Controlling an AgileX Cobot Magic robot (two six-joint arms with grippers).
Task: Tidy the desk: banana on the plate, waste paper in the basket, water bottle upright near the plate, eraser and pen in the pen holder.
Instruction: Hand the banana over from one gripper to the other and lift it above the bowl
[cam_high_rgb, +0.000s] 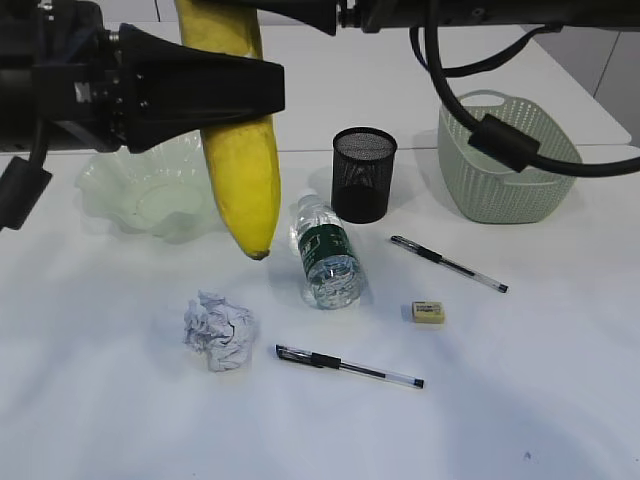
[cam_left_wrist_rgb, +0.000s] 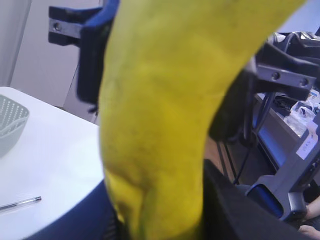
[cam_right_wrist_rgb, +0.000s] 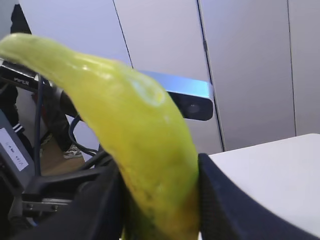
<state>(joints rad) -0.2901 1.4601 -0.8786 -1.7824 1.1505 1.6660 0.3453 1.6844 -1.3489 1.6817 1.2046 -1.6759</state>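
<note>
The left gripper (cam_high_rgb: 235, 90) reaches in level from the side, its black jaws clamped across the long yellow banana (cam_high_rgb: 243, 165), which hangs tip-down above the table. The right gripper (cam_right_wrist_rgb: 160, 200) also pinches that banana, the fruit filling the gap between its dark fingers.

Below and behind the left gripper sits the clear wavy-edged glass plate (cam_high_rgb: 130, 200), nothing in it. Beyond the banana tip the white tabletop (cam_high_rgb: 540, 400) holds a crumpled paper ball and a pen toward its near edge.

Off to the fruit's far side, the black mesh pen holder (cam_high_rgb: 364, 172) and pale green woven basket (cam_high_rgb: 505, 160); neither shows contents.
</note>
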